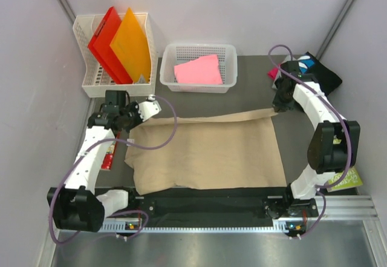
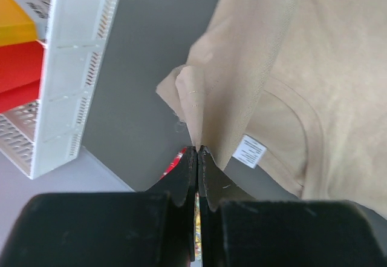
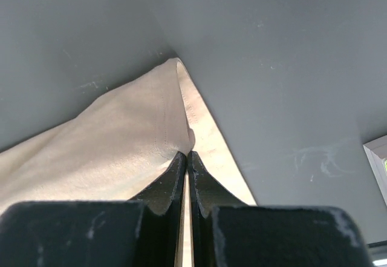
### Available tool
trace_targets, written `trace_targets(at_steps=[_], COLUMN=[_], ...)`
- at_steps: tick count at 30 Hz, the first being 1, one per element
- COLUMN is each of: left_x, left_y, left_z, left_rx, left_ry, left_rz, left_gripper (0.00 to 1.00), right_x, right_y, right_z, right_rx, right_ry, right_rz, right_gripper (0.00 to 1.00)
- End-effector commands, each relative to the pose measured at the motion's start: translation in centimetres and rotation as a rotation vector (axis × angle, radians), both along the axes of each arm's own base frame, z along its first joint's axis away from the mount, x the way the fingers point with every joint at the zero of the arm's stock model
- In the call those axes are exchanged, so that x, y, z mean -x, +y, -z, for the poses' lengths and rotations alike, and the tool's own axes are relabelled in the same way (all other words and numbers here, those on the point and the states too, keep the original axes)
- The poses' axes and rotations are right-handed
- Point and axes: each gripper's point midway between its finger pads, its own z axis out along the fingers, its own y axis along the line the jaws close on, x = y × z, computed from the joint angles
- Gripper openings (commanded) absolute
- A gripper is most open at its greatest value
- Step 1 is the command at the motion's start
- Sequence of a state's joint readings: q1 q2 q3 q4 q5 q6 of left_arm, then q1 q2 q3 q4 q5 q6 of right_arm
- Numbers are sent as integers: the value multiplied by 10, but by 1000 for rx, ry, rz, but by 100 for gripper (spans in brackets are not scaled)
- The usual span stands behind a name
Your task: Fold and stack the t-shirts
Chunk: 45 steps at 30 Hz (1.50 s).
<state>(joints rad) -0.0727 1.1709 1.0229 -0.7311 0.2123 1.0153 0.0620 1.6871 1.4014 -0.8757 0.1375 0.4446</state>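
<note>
jaws clamped shut both sides: left gripper [image 2: 198,150] pinches far-left corner of tan t-shirt [image 1: 205,155], right gripper [image 3: 186,153] pinches far-right corner. shirt lies spread mid-table, far edge strung between grippers. risk: thin pinch slips under uneven pull, so fold lands skewed or bunched.

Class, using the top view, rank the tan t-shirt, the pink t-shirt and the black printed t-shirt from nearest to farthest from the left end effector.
1. Plain tan cloth t-shirt: pinched in the left end effector, spread mid-table.
2. Folded pink cloth t-shirt: in the low white mesh plastic basket, behind it.
3. Black printed cloth t-shirt: far right back corner.
</note>
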Motion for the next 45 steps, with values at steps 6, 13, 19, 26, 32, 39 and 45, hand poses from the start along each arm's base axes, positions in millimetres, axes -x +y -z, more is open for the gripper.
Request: trace_targets(at_steps=[6, 13, 19, 26, 32, 39, 45], left_x=[37, 63, 84, 100, 86, 50, 15], left_y=[0, 0, 1, 14, 13, -7, -10], left_z=[22, 51, 70, 74, 41, 29, 55], left_rx=[14, 27, 30, -20, -9, 87, 118], left_ry=[61, 137, 206, 250, 154, 146, 225], left_rz=[7, -10, -22, -77, -74, -56, -141], left_gripper=[0, 0, 9, 71, 72, 71, 68], right_x=[28, 75, 99, 85, 43, 14, 14], right_y=[-12, -12, -15, -15, -5, 33, 63], right_z=[10, 49, 66, 53, 19, 30, 52], right_rx=[38, 36, 52, 57, 8, -103, -124], right_ry=[27, 131, 199, 178, 76, 82, 117], right_rz=[14, 20, 12, 10, 10, -27, -88], right_gripper=[0, 0, 8, 50, 45, 42, 40])
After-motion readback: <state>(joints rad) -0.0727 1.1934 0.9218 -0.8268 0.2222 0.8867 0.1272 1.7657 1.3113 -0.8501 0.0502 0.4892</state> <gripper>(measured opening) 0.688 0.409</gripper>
